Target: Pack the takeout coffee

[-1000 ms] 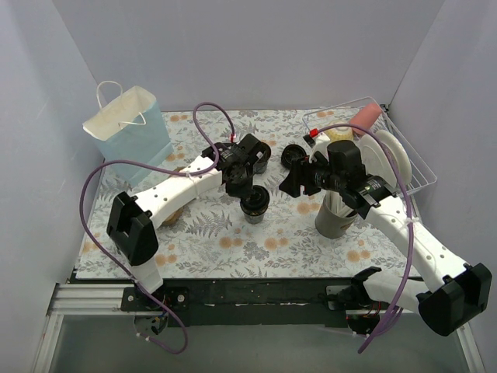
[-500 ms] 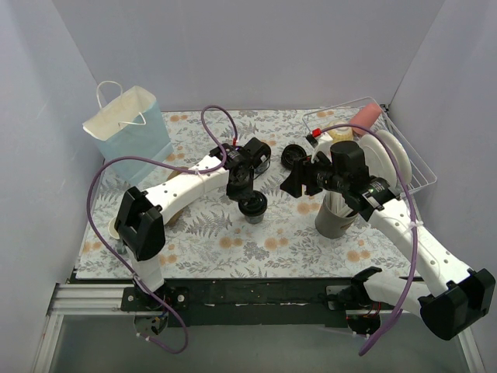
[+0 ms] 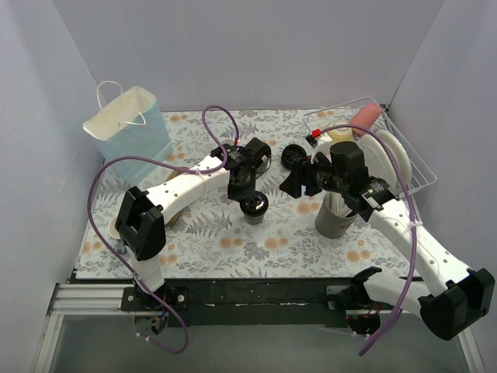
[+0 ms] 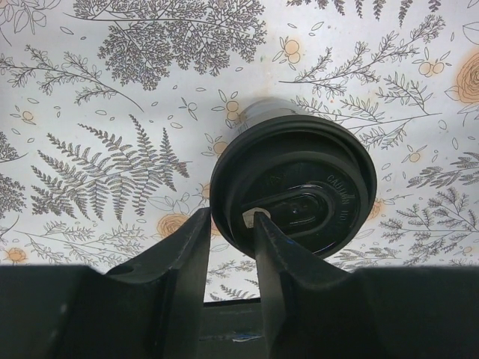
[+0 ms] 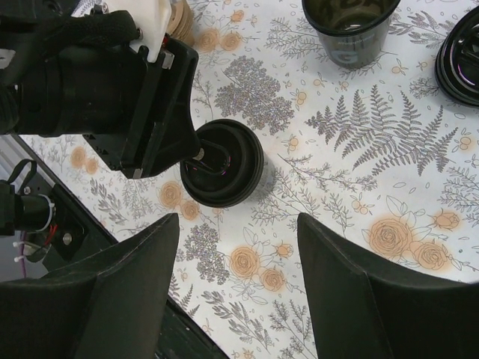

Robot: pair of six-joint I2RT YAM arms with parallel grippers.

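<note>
A small clear plastic cup (image 3: 255, 208) capped with a round black lid (image 4: 299, 187) stands upright near the middle of the floral-patterned surface (image 3: 233, 241), well apart from the pale blue paper bag (image 3: 128, 128) at the far left. The left gripper (image 4: 232, 221) hangs over it, its fingers (image 4: 179, 254) straddling the lid's near rim, one outside and one on top. Whether they pinch it or stand loose cannot be told. The right gripper (image 5: 238, 221) hovers nearby with fingers spread wide, holding nothing. Farther back a second cup (image 5: 348, 30) stands uncapped, and a loose black lid (image 5: 460, 56) lies beside it. Judged from this, one coffee is capped and none visibly sits in the bag, so the second lid and all the bagging remain.
</note>
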